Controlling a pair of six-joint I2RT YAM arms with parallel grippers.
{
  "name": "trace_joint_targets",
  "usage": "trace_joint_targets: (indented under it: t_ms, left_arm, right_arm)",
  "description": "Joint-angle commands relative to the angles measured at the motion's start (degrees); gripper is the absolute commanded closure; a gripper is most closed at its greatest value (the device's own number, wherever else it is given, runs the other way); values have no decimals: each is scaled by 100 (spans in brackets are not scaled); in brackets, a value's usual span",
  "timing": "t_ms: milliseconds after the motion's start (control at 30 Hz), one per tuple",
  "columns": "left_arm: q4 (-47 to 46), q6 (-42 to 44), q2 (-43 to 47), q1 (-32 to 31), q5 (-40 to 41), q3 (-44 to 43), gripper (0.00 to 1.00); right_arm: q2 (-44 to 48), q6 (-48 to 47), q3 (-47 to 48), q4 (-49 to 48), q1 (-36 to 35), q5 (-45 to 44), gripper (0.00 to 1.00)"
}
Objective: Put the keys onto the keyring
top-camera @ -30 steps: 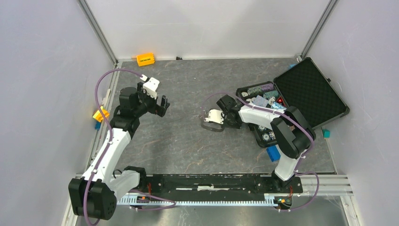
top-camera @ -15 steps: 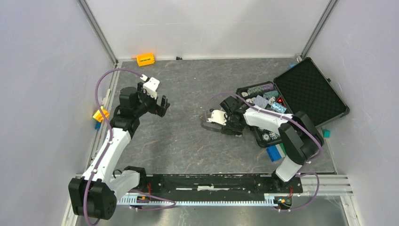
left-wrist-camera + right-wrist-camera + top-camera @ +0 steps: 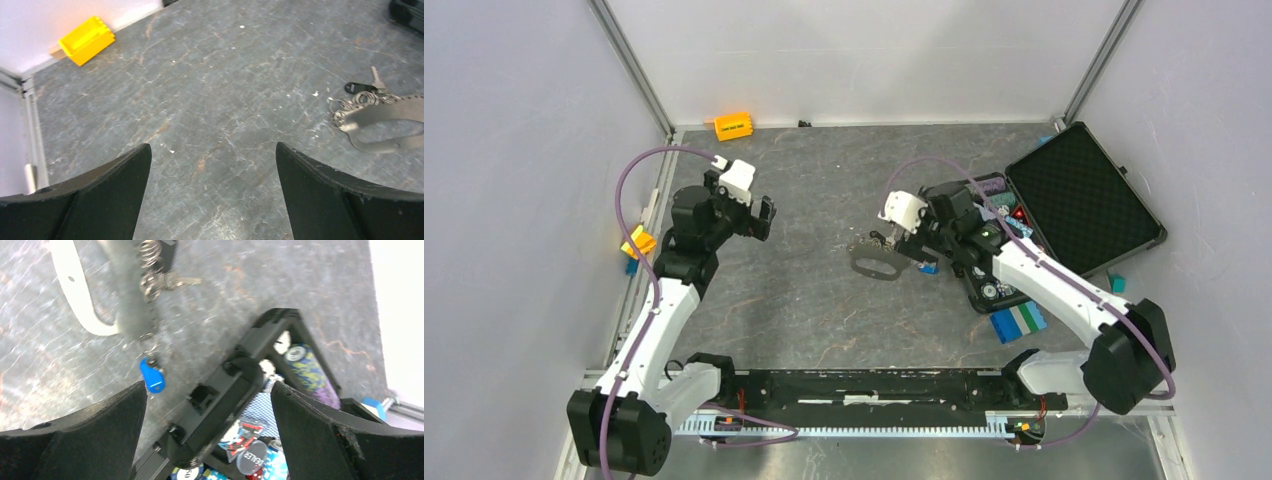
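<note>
keyring (image 3: 876, 266) lies flat on the desk (image 3: 804, 300) near the open case (image 3: 1079, 195). black-headed key (image 3: 361, 87) and blue-tagged key (image 3: 151, 376) lie at its edge. right hand (image 3: 207, 432) spread, just above them, holding nothing. left hand (image 3: 212, 192) spread, well apart.

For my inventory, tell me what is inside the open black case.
Stacked poker chips and a DEALER button lie in the case; the right arm covers much of its tray.
</note>
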State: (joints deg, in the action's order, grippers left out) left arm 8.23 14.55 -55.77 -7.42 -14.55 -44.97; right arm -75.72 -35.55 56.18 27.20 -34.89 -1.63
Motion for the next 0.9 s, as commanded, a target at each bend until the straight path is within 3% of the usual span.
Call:
trace_joint_targets:
  t_ms: [0,133,333,600,867]
  left_arm:
    - [-613,-255,176,30,595,98,0]
    - [-1229,-613,414,54,791,428,0]
    - [-1213,-1061,467,150,919,345,0]
    - [-692,-1000,908,276,814,447,0]
    - [-794,-1146,1857,276,854,963,0]
  right_arm:
    - [424,590,136,-1035,229,-324,2]
    - [530,920,168,-1401,424,-735,2]
    - [814,1659,163,-1704,1028,-980,2]
    - [1924,2131,-1020,-2659,1462,-1164,2]
    - [2486,2105,-1935,-3165,1471,-270,2]
